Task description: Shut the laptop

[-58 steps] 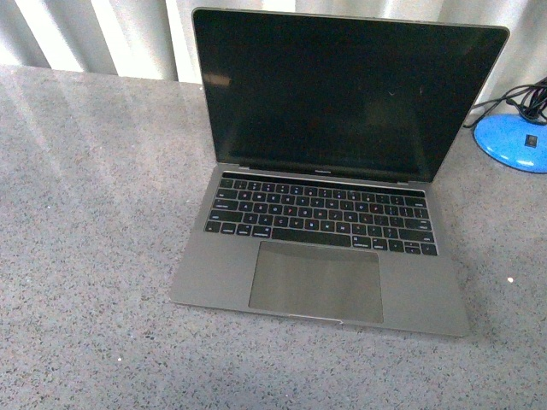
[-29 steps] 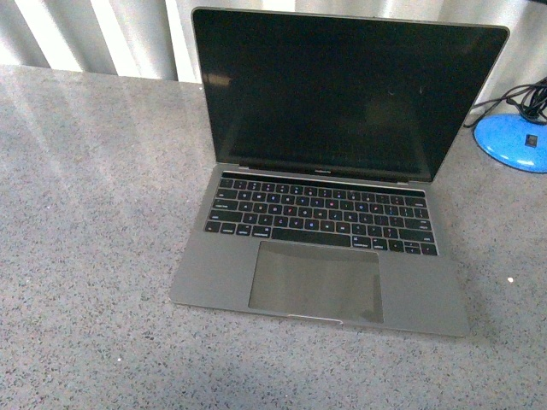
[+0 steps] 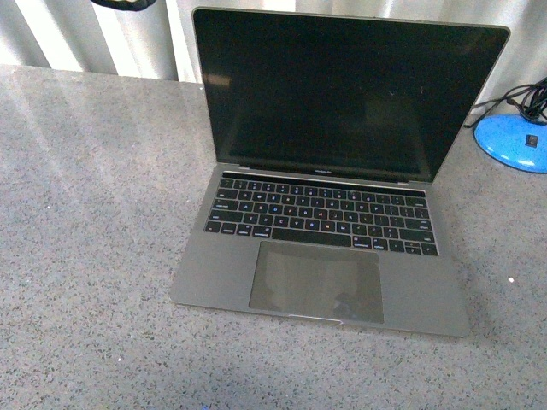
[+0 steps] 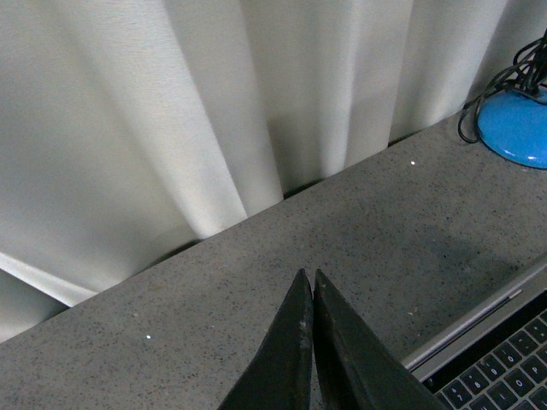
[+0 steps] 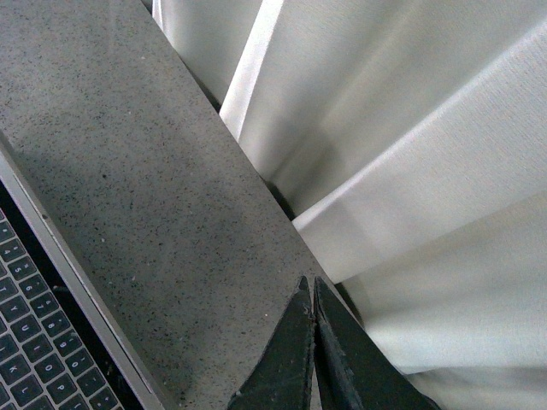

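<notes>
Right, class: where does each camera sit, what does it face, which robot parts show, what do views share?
Front: on the body, facing the open laptop; an unclear dark scrap shows.
Left wrist: left arm, facing curtain, table, blue base; shut left gripper.
Right wrist: right arm, facing table, curtain; shut right gripper.
Shared: laptop, in all.

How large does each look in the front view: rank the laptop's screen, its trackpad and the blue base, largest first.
1. screen
2. trackpad
3. blue base, though the picture's edge cuts it off and it sits farther back, so its place is less sure.
</notes>
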